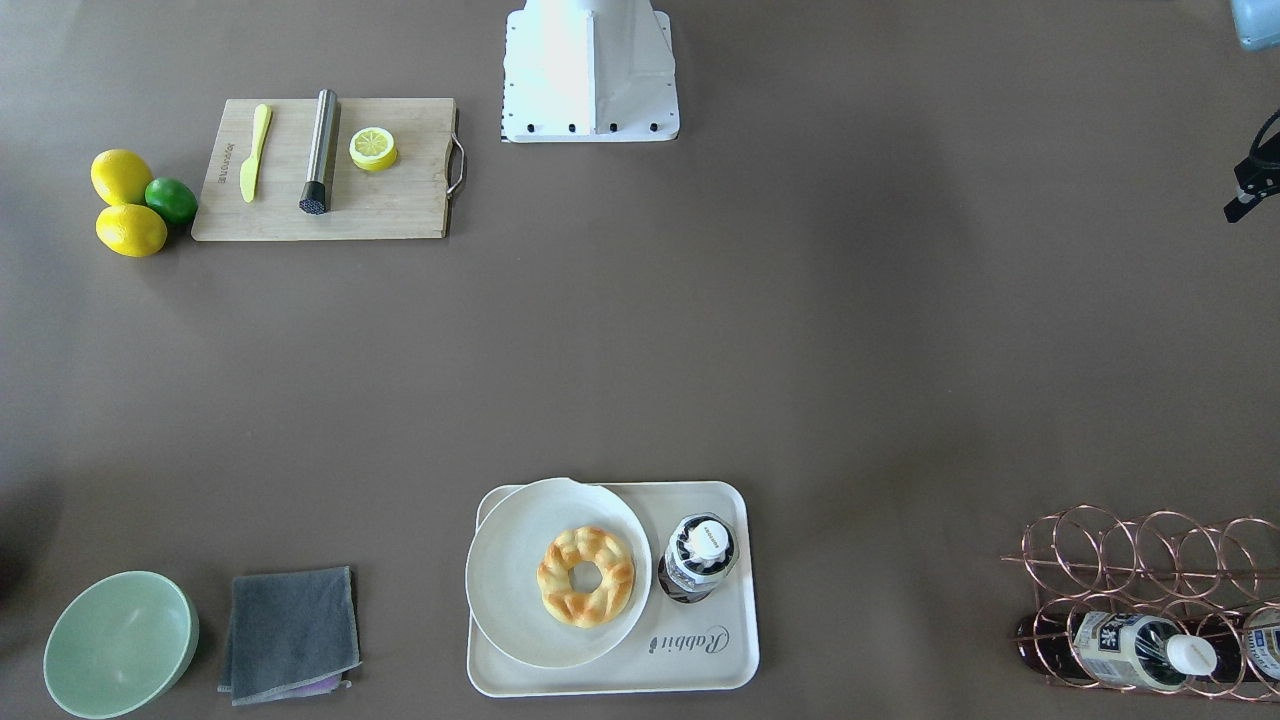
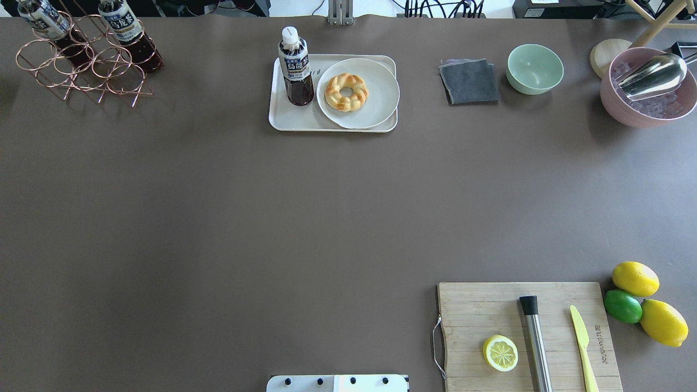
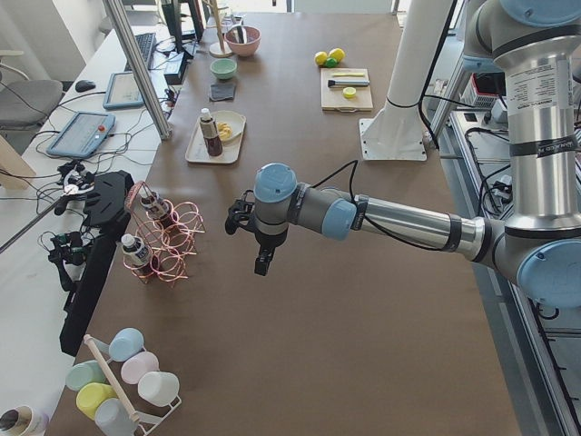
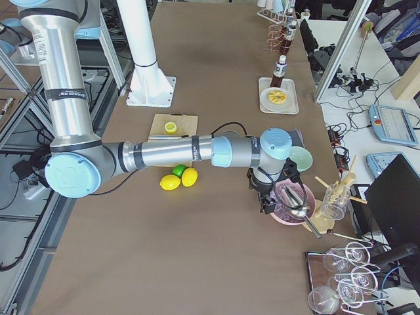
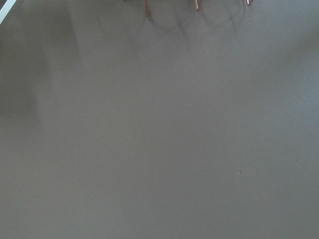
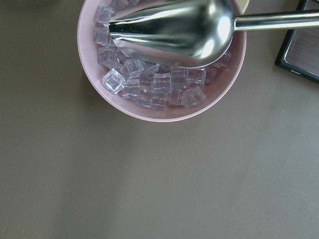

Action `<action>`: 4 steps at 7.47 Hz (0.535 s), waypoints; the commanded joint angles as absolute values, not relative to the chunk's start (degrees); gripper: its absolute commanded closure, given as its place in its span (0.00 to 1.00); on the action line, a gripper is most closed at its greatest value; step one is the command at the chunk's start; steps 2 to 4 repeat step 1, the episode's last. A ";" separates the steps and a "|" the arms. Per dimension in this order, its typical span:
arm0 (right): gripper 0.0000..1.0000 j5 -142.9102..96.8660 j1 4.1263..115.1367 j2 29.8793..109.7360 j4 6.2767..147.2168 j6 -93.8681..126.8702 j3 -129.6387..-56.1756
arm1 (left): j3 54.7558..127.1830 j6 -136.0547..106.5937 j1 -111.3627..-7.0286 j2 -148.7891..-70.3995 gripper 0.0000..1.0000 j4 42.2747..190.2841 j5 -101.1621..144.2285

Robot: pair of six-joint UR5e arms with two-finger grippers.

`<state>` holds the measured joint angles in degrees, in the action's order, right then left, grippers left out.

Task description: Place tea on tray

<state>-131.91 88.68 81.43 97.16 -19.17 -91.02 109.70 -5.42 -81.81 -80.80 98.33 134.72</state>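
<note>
A tea bottle (image 1: 700,555) with a white cap stands upright on the cream tray (image 1: 700,660), beside the plate. It also shows in the overhead view (image 2: 295,68) on the tray (image 2: 288,118). My left gripper (image 3: 261,263) hangs above bare table near the copper rack (image 3: 168,238), far from the tray. A dark part of it shows at the front view's right edge (image 1: 1250,190). My right gripper (image 4: 266,203) hangs over the table beside the pink ice bowl (image 4: 292,200). I cannot tell whether either gripper is open or shut. Neither wrist view shows fingers.
A white plate (image 2: 375,103) with a donut (image 2: 346,92) shares the tray. The copper rack (image 2: 81,68) holds more tea bottles (image 2: 128,32). Also on the table are a grey cloth (image 2: 469,81), a green bowl (image 2: 535,68), an ice bowl with a scoop (image 2: 648,90), a cutting board (image 2: 479,310) and lemons (image 2: 635,278).
</note>
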 commanded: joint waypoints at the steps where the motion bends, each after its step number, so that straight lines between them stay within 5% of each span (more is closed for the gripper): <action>1: 0.00 -132.01 88.68 81.56 97.21 -19.16 -91.23 | 110.39 -5.45 -82.09 -80.77 0.02 98.35 134.47; 4: 0.00 -132.01 88.68 81.56 97.21 -19.16 -91.23 | 110.39 -5.45 -82.09 -80.77 0.02 98.35 134.47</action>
